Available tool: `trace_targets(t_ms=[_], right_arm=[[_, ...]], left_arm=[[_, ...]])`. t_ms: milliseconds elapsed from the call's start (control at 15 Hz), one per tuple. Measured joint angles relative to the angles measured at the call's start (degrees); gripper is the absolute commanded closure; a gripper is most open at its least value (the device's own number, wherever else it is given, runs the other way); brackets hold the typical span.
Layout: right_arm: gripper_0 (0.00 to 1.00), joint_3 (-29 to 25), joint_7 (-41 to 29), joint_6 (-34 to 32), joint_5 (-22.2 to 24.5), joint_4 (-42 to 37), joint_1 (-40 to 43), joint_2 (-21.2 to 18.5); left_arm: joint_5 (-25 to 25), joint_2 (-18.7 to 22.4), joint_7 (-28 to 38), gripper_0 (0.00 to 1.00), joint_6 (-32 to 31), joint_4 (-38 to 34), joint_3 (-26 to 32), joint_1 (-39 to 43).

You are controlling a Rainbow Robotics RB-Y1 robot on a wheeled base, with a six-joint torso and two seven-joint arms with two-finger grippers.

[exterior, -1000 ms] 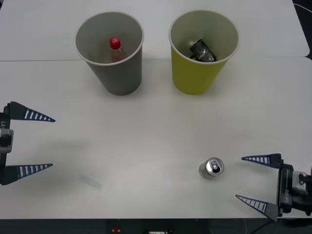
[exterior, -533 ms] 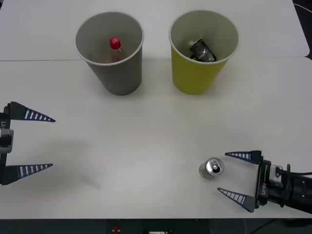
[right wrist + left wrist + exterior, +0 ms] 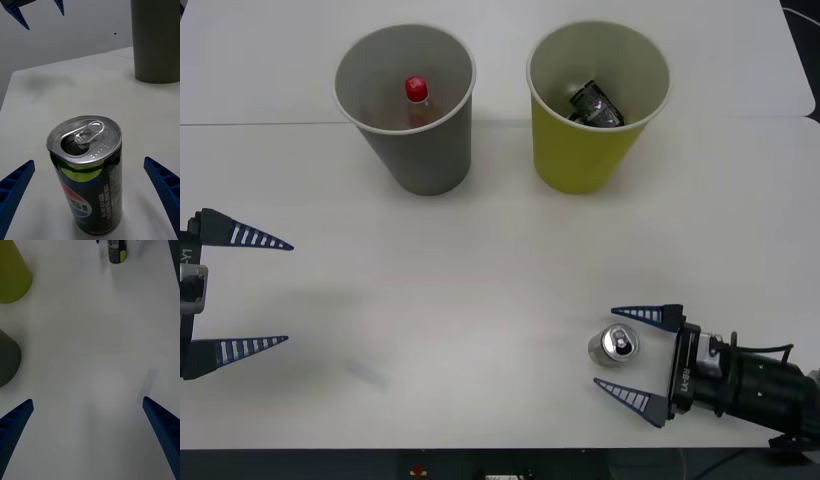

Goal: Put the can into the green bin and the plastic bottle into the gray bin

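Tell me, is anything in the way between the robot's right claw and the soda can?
No. The right gripper is open, with the can upright on the table just in front of its fingers and only bare tabletop in between.

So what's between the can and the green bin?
Nothing but bare white table. In the front view, the can stands upright near the front edge between the open right gripper's fingers, and the green bin stands far behind it.
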Motion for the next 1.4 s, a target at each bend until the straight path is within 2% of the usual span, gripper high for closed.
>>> trace_targets(t_ms=[133,200,267,333,400,800,1133,1400], right_arm=[[0.00,0.14,0.23,0.06,0.00,0.00,-0.08,0.54],[0.03,0.15,0.43,0.06,0.00,0.00,-0.08,0.66],[0.36,0.15,0.64,0.06,0.00,0.00,-0.08,0.68],[0.83,0.15,0.86,0.09,0.01,0.00,-0.08,0.68],[1.00,0.15,1.05,0.20,0.01,0.00,-0.07,0.71],[1.00,0.32,1.08,1.35,0.01,-0.01,-0.01,0.76],[1.00,0.16,0.62,-1.05,-1.23,-0.14,0.72,0.19],[1.00,-2.33,-1.36,-0.96,-1.36,-3.21,3.20,-1.59]], left_arm=[[0.00,0.00,0.00,0.00,0.00,0.00,0.00,0.00],[0.00,0.00,0.00,0.00,0.00,0.00,0.00,0.00],[0.00,0.00,0.00,0.00,0.00,0.00,0.00,0.00],[0.00,0.00,0.00,0.00,0.00,0.00,0.00,0.00],[0.00,0.00,0.00,0.00,0.00,0.00,0.00,0.00],[0.00,0.00,0.00,0.00,0.00,0.00,0.00,0.00],[0.00,0.00,0.00,0.00,0.00,0.00,0.00,0.00],[0.00,0.00,0.00,0.00,0.00,0.00,0.00,0.00]])
